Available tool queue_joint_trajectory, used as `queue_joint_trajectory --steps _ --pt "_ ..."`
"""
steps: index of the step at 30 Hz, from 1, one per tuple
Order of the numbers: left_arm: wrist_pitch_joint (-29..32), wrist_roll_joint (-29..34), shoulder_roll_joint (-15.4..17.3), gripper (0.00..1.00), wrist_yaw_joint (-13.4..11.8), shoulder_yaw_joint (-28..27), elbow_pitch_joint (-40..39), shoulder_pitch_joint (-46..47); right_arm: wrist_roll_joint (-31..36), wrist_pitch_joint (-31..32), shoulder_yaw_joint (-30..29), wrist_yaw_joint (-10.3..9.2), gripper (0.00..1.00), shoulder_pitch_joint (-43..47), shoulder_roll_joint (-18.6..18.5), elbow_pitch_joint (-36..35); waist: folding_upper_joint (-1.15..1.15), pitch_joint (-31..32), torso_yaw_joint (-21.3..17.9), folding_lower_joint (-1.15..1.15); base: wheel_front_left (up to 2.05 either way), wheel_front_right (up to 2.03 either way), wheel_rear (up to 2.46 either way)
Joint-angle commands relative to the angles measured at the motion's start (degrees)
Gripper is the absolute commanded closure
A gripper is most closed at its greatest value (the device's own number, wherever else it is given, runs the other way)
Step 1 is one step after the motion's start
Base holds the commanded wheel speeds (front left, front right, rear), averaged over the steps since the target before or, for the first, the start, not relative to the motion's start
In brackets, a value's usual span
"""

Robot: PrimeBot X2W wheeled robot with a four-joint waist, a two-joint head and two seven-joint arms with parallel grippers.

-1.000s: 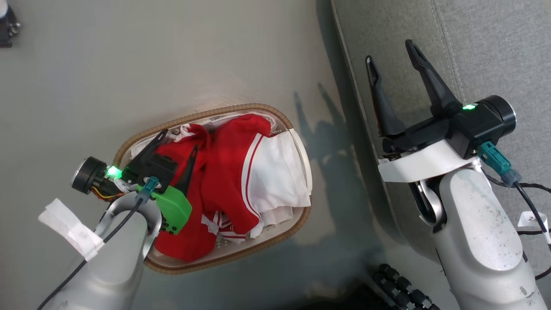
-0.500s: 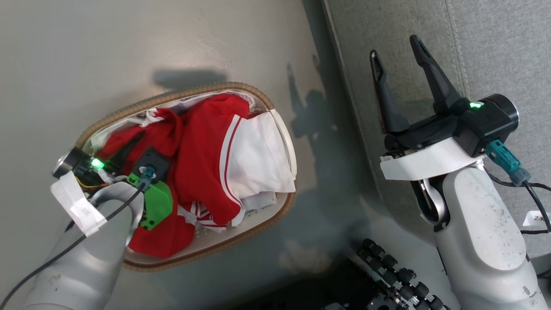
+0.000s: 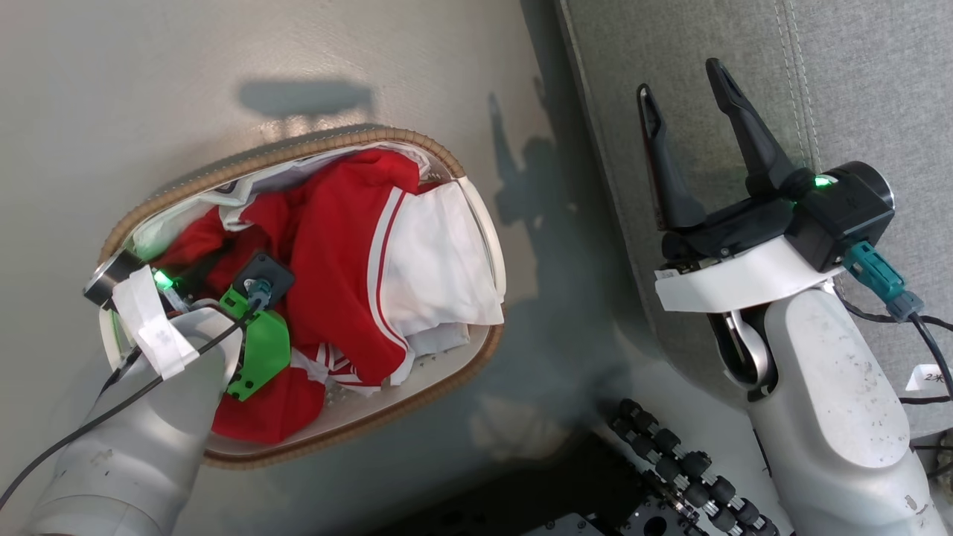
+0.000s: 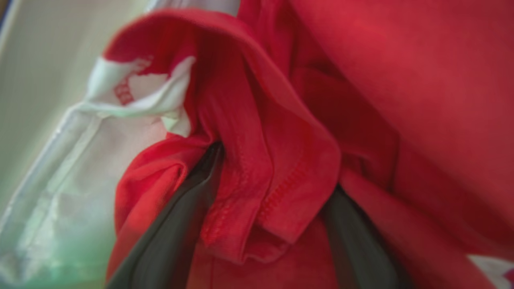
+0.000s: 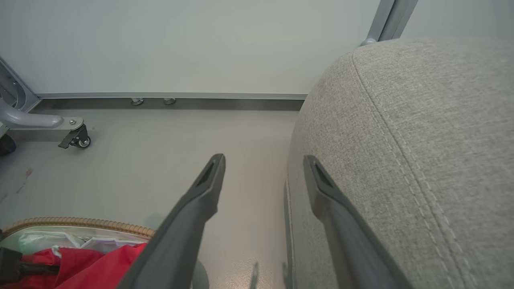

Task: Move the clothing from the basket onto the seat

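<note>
Smooth pale grey floor (image 3: 149,74) spreads across the upper left of the head view, matte with soft shadows. At centre left on it sits the oval white plastic basket with a ribbed brown woven rim (image 3: 298,152). Crumpled inside it lies the soft bright red clothing with a broad white panel and thin white stripe trim (image 3: 335,238), heaped in loose folds and filling most of the oval. The left gripper (image 4: 275,172) reaches down into this heap from the lower left. In the left wrist view its two dark fingers stand apart, sunk among the cloth, with a stitched red hem fold lying between them; whether they press on it I cannot tell. Filling the upper right of the head view is the large grey woven-fabric seat with a rounded corner and a double stitched seam (image 3: 878,89), coarse in weave. The right gripper (image 3: 679,80) hangs over the seat's left edge, its long tapered fingers spread wide with nothing between them, well apart from the basket.
</note>
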State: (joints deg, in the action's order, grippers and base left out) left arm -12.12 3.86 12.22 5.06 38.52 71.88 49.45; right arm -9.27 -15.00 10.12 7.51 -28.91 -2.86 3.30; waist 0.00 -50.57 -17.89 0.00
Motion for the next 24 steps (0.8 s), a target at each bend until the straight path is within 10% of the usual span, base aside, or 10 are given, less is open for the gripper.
queue_joint_trajectory --steps 1,2,3,4,5,24 --pt "0.4 -0.2 0.2 0.0 0.5 0.2 0.5 1.0 -0.6 -0.3 0.2 -0.04 0.0 -0.2 -0.1 -0.2 0.0 -0.2 -0.2 0.0 0.0 0.0 0.0" --pt "0.8 -0.5 0.1 0.0 0.8 0.3 0.7 1.0 -0.7 -0.3 0.3 -0.04 0.0 -0.2 -0.1 -0.1 0.0 -0.2 -0.3 0.0 0.0 0.0 0.0" --pt "1.3 -0.7 0.0 0.26 1.1 0.4 0.9 0.9 -0.8 -0.3 0.4 -0.04 0.0 -0.2 -0.1 0.0 0.0 -0.1 -0.4 0.0 0.0 0.0 0.0" --pt "1.6 -1.1 -0.1 0.89 1.5 0.5 1.2 0.6 -0.9 -0.3 0.4 -0.04 0.0 -0.2 -0.1 0.1 0.0 0.1 -0.4 0.0 0.0 0.0 0.0" --pt "2.0 -1.3 -0.2 1.0 1.6 0.6 1.3 0.4 -0.9 -0.3 0.4 -0.04 0.0 -0.1 -0.1 0.3 0.0 0.3 -0.4 0.0 0.0 0.0 0.0" --pt "-3.1 -13.3 -6.6 1.0 2.5 -3.6 -2.3 -12.2 4.5 -0.3 -2.5 -0.04 0.0 4.2 -0.2 5.3 0.0 19.6 5.7 0.0 0.0 0.0 0.0"
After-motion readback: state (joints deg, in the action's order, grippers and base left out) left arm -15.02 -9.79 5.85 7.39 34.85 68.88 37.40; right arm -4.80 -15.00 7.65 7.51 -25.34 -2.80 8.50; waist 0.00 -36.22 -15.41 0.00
